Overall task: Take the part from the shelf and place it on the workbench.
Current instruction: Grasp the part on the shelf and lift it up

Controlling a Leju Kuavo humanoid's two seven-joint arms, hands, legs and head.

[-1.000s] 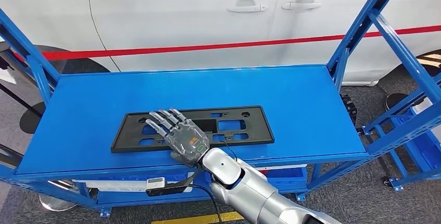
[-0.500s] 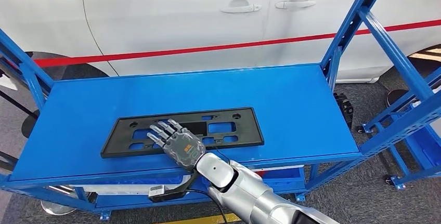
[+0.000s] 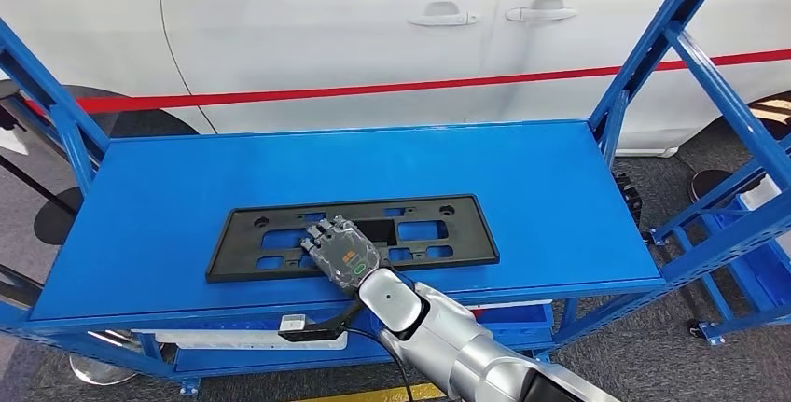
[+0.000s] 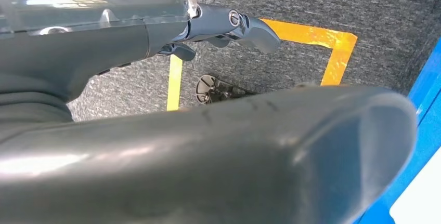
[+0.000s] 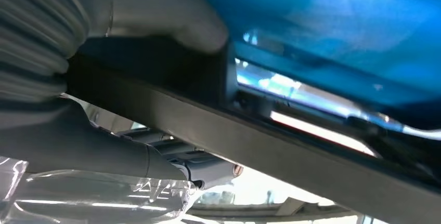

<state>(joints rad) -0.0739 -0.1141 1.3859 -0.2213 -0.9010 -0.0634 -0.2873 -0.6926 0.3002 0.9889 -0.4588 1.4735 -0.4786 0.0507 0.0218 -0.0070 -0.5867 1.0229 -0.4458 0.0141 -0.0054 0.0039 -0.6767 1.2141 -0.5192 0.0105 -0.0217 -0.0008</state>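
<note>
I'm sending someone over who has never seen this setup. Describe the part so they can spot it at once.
Find the blue shelf standing in front of the white car. On its top surface, near the front edge, lies the part: a flat, black, rectangular plastic frame with cut-out holes. The robot's right hand rests on its middle, and it is the one black thing on that blue surface.

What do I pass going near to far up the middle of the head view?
Right hand gripping the black plate → bare blue shelf top → red barrier belt in front of the white car.
</note>
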